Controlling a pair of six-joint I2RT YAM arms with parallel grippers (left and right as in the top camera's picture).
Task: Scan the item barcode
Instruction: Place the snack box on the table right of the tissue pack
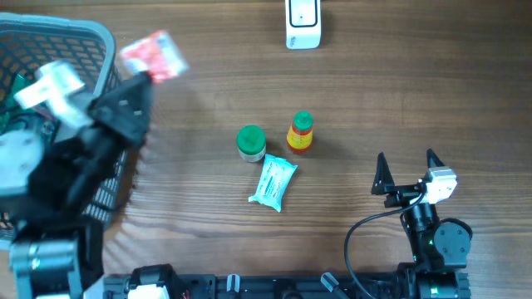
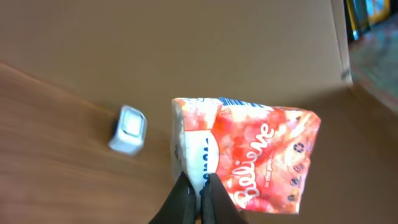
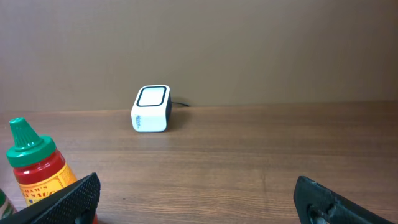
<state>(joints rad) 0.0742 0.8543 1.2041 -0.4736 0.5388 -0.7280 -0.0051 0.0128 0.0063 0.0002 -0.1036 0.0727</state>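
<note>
My left gripper [image 2: 198, 198] is shut on the edge of a red and white tissue pack [image 2: 249, 152], held up in the air. From overhead the same pack [image 1: 154, 54] hangs beside the basket at the far left, past the tip of my left gripper [image 1: 143, 79]. The white barcode scanner [image 1: 302, 22] stands at the table's far edge; it is also in the left wrist view as the scanner [image 2: 128, 129] and in the right wrist view as the scanner [image 3: 152, 109]. My right gripper [image 1: 407, 170] stands open near the front right, with nothing between its fingers.
A grey plastic basket [image 1: 100, 41] holding items fills the left side. Mid-table stand a green-capped jar [image 1: 251, 142], a red sauce bottle with a green cap [image 1: 300, 133] and a light blue packet [image 1: 273, 183]. In the right wrist view the sauce bottle [image 3: 34, 168] is at left.
</note>
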